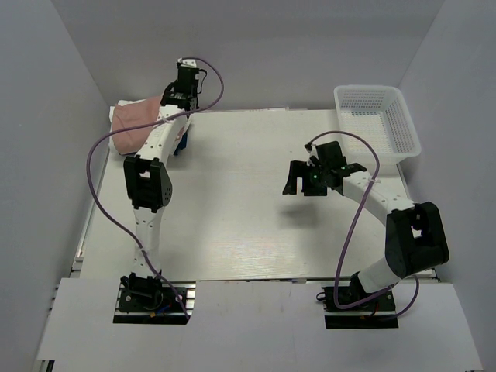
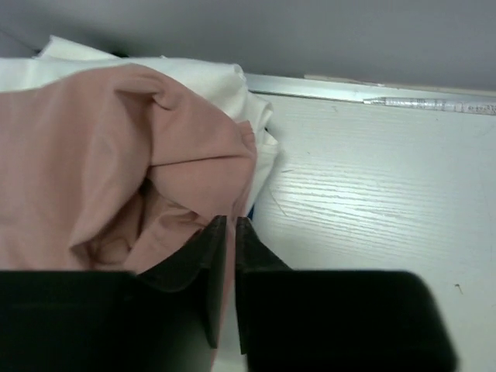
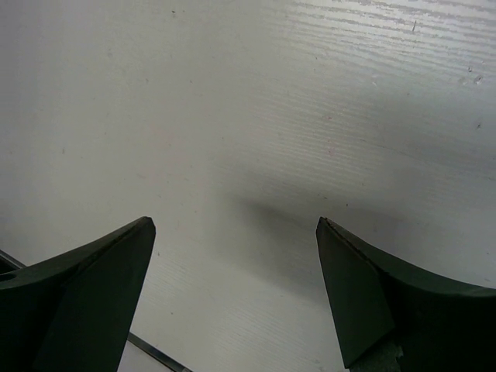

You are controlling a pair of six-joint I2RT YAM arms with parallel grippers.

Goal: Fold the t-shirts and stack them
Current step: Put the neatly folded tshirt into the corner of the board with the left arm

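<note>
Nearest my left wrist camera, my left gripper (image 2: 231,223) has its 2 black jaws nearly together, pinching an edge of the crumpled dusty pink cotton t-shirt (image 2: 116,155). That shirt lies over plain white cotton t-shirts (image 2: 232,85) at the 10 o'clock corner of the white wood-grain table (image 2: 372,201). My right gripper (image 3: 236,226) hangs with jaws wide apart over the tabletop toward 3 o'clock.
</note>
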